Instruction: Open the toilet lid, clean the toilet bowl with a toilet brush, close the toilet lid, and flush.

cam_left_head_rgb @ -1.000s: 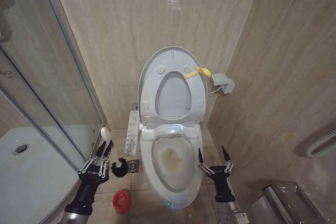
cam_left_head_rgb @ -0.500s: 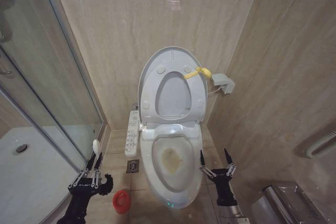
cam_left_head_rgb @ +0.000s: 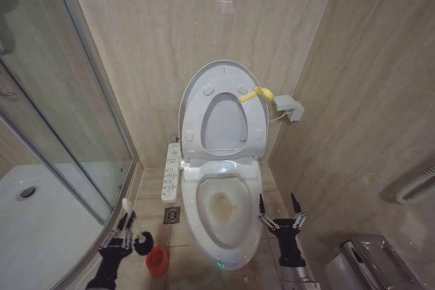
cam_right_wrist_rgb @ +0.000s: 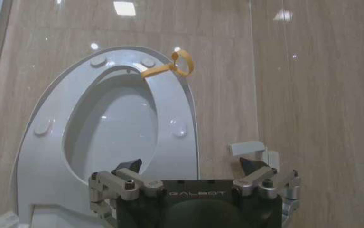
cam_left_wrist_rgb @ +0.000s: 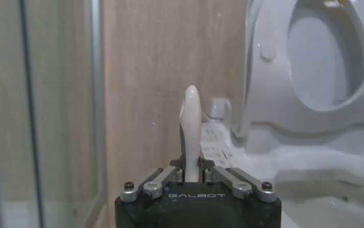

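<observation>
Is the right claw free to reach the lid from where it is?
Probably yes. The right claw hangs open beside the bowl, and the lid stands raised against the wall with nothing between them.

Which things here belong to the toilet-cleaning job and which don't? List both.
Belong: toilet lid, raised; toilet bowl, stained; toilet brush, held by the left hand; red holder; right hand, open beside the bowl.

Just there: shower tray, button panel, floor drain.
</observation>
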